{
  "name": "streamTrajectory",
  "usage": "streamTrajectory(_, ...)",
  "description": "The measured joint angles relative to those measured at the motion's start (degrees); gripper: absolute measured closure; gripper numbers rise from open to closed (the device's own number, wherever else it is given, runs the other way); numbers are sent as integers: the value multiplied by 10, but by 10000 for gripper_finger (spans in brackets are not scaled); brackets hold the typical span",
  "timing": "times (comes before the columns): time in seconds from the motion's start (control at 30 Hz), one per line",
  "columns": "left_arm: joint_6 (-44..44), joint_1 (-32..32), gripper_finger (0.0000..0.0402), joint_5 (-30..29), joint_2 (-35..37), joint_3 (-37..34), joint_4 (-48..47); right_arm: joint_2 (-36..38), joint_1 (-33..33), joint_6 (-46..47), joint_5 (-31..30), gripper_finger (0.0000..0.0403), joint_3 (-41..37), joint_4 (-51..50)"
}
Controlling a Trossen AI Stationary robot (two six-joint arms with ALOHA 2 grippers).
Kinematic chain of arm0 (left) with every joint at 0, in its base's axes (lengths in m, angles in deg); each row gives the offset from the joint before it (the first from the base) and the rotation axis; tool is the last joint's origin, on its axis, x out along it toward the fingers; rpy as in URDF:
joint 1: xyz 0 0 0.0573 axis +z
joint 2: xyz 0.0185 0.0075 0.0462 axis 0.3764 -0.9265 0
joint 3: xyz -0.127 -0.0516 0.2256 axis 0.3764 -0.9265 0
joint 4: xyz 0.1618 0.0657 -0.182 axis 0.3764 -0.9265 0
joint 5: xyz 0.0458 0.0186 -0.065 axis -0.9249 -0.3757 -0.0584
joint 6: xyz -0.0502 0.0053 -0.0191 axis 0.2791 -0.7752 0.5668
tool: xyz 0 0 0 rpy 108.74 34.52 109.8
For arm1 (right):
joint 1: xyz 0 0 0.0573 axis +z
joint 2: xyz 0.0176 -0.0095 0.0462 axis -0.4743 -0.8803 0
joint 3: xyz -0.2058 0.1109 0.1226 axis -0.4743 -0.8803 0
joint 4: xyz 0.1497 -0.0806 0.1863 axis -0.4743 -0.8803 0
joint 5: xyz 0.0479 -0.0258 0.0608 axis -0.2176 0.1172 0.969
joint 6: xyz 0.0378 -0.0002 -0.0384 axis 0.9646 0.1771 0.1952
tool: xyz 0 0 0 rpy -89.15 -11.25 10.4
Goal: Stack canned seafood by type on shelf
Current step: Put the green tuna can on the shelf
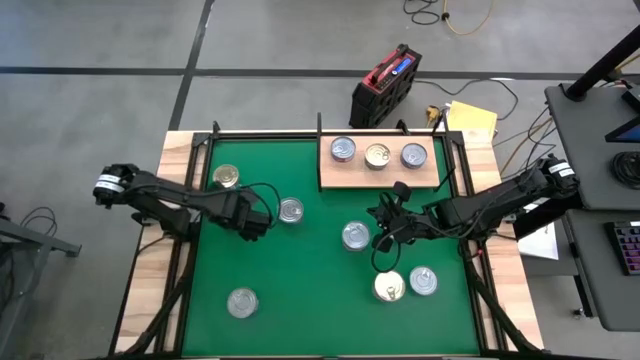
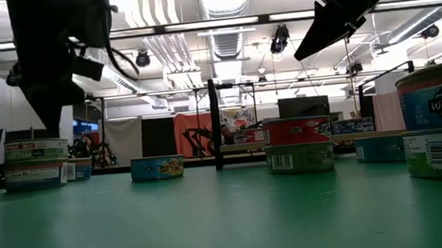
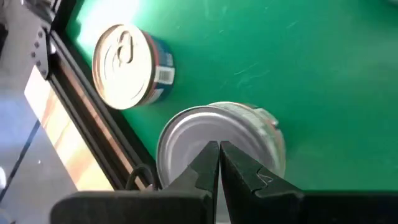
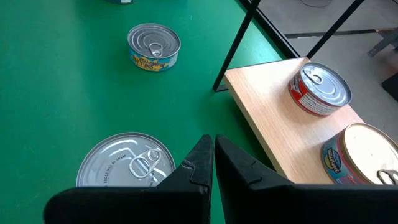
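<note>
Mat (image 1: 320, 310) mid-front bare | shelf (image 1: 335, 179) near edge free | tins (image 1: 351, 236) possibly scattered

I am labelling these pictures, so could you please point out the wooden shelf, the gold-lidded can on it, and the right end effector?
wooden shelf (image 1: 330, 178): high view, bare left end of the board.
gold-lidded can (image 1: 377, 155): high view, middle of its lid.
right end effector (image 4: 209, 157): right wrist view, between the shut fingertips.

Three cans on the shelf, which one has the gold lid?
The middle can on the shelf. Its lid is pale gold; the cans on either side, left and right, have silvery lids.
</note>
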Motion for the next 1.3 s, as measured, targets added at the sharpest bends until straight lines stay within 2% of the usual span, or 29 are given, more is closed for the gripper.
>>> streamTrajectory(0.4, 27, -3, 401, 40, -2, -28, 44, 0, 0, 0, 0, 394, 0, -5)
streamTrajectory(1.03, 51, -41, 402, 52, -1, -25, 110, 0, 0, 11, 0, 394, -16, -8)
streamTrajectory(1.3, 49, -70, 402, 78, -4, 1, 130, 0, 0, 16, 0, 394, -19, -8)
